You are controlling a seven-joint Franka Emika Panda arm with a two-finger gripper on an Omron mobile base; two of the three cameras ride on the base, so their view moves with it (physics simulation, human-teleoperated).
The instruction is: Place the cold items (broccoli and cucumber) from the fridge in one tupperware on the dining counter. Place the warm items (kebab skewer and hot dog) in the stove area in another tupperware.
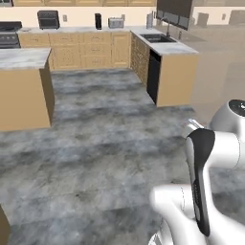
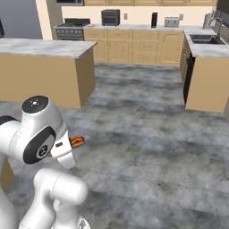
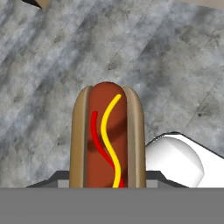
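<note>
A hot dog [image 3: 108, 135] in a tan bun, with red and yellow sauce lines, sticks out lengthwise from my gripper [image 3: 108, 180]. The jaws are shut on its sides, and the dark fingertips [image 3: 59, 178] barely show at either side of the bun. It hangs over the grey floor. In the right base view one orange end of the hot dog [image 2: 77, 142] pokes out from behind the arm's upper joint. The broccoli, cucumber, kebab skewer and tupperware are out of view.
An island counter [image 2: 44, 47] stands ahead on the left, also at the left edge [image 1: 21, 58] of the left base view. A sink counter [image 1: 168, 48] juts out on the right. The stove [image 2: 71, 27] and back-wall cabinets [image 1: 81, 48] lie far ahead across grey floor [image 1: 95, 143].
</note>
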